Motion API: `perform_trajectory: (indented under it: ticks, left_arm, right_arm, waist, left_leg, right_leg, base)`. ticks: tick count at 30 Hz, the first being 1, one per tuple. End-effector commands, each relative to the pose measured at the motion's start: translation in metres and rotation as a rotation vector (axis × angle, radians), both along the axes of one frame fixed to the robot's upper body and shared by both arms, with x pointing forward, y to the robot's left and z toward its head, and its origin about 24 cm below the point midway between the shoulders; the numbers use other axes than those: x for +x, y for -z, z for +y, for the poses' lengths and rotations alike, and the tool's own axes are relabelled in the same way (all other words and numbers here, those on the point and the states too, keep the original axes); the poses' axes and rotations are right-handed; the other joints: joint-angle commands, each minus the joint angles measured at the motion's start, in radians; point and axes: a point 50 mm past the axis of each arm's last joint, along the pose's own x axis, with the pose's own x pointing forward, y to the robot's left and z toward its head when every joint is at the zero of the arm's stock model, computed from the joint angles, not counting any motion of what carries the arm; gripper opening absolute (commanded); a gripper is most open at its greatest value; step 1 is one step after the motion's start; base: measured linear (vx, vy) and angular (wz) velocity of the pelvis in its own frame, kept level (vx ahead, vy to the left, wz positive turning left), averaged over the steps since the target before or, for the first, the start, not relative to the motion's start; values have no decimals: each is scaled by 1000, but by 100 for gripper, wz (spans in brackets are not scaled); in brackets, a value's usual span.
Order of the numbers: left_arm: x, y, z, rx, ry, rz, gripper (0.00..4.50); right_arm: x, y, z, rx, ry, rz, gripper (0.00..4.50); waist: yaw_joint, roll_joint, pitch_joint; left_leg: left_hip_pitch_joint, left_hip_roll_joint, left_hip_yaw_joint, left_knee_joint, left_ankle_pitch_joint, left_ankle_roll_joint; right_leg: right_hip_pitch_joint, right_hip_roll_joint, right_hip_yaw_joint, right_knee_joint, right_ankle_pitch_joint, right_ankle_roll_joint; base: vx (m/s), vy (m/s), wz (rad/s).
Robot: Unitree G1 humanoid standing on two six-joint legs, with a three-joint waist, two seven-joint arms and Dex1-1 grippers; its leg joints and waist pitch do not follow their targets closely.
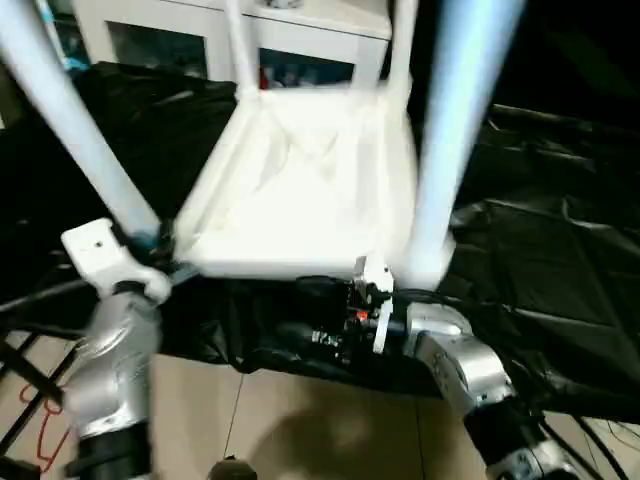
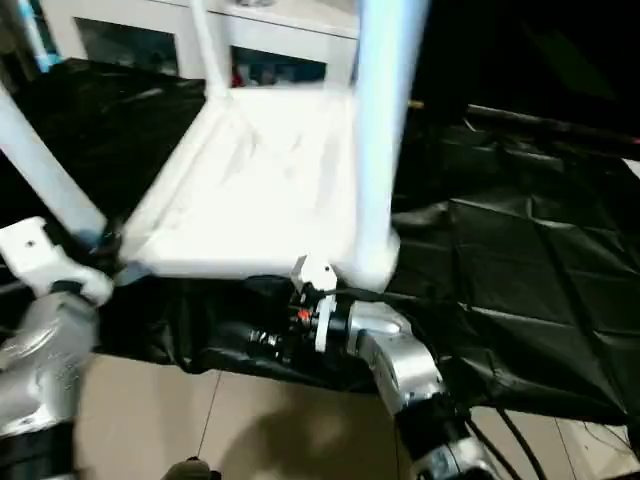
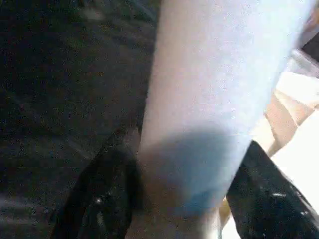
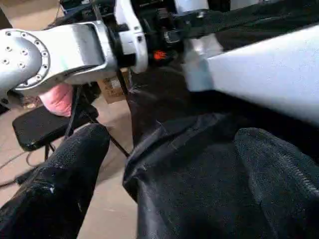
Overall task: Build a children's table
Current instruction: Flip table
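Black plastic sheet [image 1: 560,260] covers the work surface; white cabinet [image 1: 215,30] with glass doors stands behind it.

Children's table [image 1: 300,190] lies upside down on the sheet, ribbed underside up, near edge at the sheet's front edge. All four legs stand in corner sockets: near-left leg [image 1: 75,125], near-right leg [image 1: 455,130], two far legs [image 1: 237,45] by the cabinet. Near legs look blurred, near-left one tilted outward.

Left gripper [image 3: 184,199]: about half open, black fingers [image 3: 107,194] set on either side of the near-left leg low down, close by its socket. Contact looks made on one side at least; whether the clamp is firm I cannot tell.

Right gripper [image 4: 159,184]: fingers [image 4: 65,174] spread wide, nothing between them, hovering at the table's front edge, near its middle. The wrist view also catches the left forearm [image 4: 55,52] across the front edge.

Judgement: assembly late stage, all legs in; step in hand is turning the table by the near-left leg. Next move calls for a firm hold on that leg, then a push or pull to turn the table, with the right gripper steadying the table so it does not slide off the front edge.
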Motion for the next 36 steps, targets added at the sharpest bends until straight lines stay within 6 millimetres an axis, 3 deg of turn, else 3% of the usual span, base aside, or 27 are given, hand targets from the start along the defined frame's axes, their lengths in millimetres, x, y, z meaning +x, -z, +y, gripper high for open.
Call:
perform_trajectory:
  ticks: [1,2,3,4,5,7,9,10,11,14,15,16,17,23,25,30,36]
  left_arm:
    - [5,1,-15,-103,37,8,229]
    - [5,1,-17,-99,48,11,226]
    - [6,0,-22,-102,72,14,223]
    - [6,0,-22,-102,72,14,221]
    - [6,-2,-29,-107,97,15,219]
    - [6,-3,-35,-119,114,17,217]
    - [7,-4,-39,-122,122,19,217]
    - [7,-4,-41,-123,125,20,216]
    - [6,-3,-45,-132,135,26,216]
    - [5,-3,-48,-138,144,29,216]
    - [5,-3,-49,-136,149,30,216]
    - [5,-3,-51,-132,155,30,216]
    - [5,-3,-51,-132,156,30,216]
    - [5,-3,-53,-112,172,39,216]
    - [5,-3,-55,-115,181,40,216]
    - [5,-2,-63,-114,224,46,216]
    - [4,0,-70,-102,280,61,216]
  right_arm:
    - [0,-7,-2,25,16,-12,450]
    - [0,-8,-2,30,27,-11,450]
    - [3,-6,-2,26,80,4,450]
    - [3,-6,-2,26,80,4,450]
    - [16,2,-2,-30,251,39,450]
    - [31,9,-3,-51,450,95,450]
    - [36,9,-2,-7,512,130,450]
    - [37,8,0,30,525,145,450]
    - [39,4,4,95,528,176,450]
    - [44,0,7,151,545,210,450]
    - [48,-2,7,179,562,230,450]
    - [53,-6,8,224,578,254,450]
    - [53,-7,8,227,579,255,450]
    - [70,-25,15,334,576,261,450]
    - [77,-25,13,326,638,280,450]
    - [96,-30,2,369,792,375,450]
    - [104,-39,0,463,790,404,450]
  waist:
    - [-2,18,-58]
    - [-3,17,-58]
    - [-6,31,-58]
    - [-8,26,-58]
    - [-9,23,-59]
    - [-14,26,-58]
    - [-14,28,-59]
    - [-14,27,-59]
    - [-15,20,-60]
    - [-14,25,-62]
    - [-14,18,-63]
    - [-16,19,-65]
    - [-16,13,-66]
    - [-15,13,-70]
    - [-16,17,-71]
    - [-25,15,-70]
    - [-33,9,-69]
  left_leg:
    - [22,40,-12,-80,-102,-14]
    - [20,39,-13,-82,-98,-13]
    - [21,39,-14,-82,-99,-18]
    - [22,40,-14,-83,-101,-22]
    - [23,39,-14,-83,-99,-33]
    - [26,35,-11,-86,-96,-59]
    - [28,37,-8,-86,-119,-66]
    - [27,37,-8,-85,-121,-64]
    - [22,37,-8,-85,-100,-51]
    - [21,37,-7,-81,-69,-36]
    - [21,37,-7,-80,-52,-29]
    - [20,35,-6,-78,-37,-25]
    - [18,35,-4,-76,-20,-17]
    - [16,33,1,-67,48,8]
    - [17,34,1,-68,34,1]
    - [16,33,3,-73,-16,-13]
    - [13,36,5,-70,-20,13]
  right_leg:
    - [23,-71,27,-56,175,-204]
    - [24,-72,26,-57,174,-194]
    - [21,-71,27,-55,173,-186]
    - [21,-71,26,-58,171,-183]
    - [20,-70,26,-57,165,-184]
    - [14,-71,26,-57,131,-195]
    - [14,-69,27,-59,111,-192]
    - [15,-68,28,-58,118,-187]
    - [21,-68,27,-56,163,-174]
    - [21,-67,27,-51,219,-166]
    - [23,-68,26,-47,236,-169]
    - [22,-66,26,-47,245,-169]
    - [23,-65,26,-43,260,-173]
    - [20,-60,23,-37,332,-178]
    - [18,-63,23,-37,308,-181]
    - [16,-63,21,-40,234,-185]
    - [15,-65,23,-43,218,-184]
  base:
    - [0,0,0]
    - [0,0,0]
    - [0,0,0]
    - [0,0,0]
    - [0,0,0]
    - [0,0,0]
    - [0,0,0]
    - [0,0,0]
    - [0,0,0]
    - [0,0,0]
    - [0,0,0]
    - [0,0,0]
    - [0,0,0]
    - [0,0,0]
    - [0,0,0]
    - [0,0,0]
    - [0,0,0]
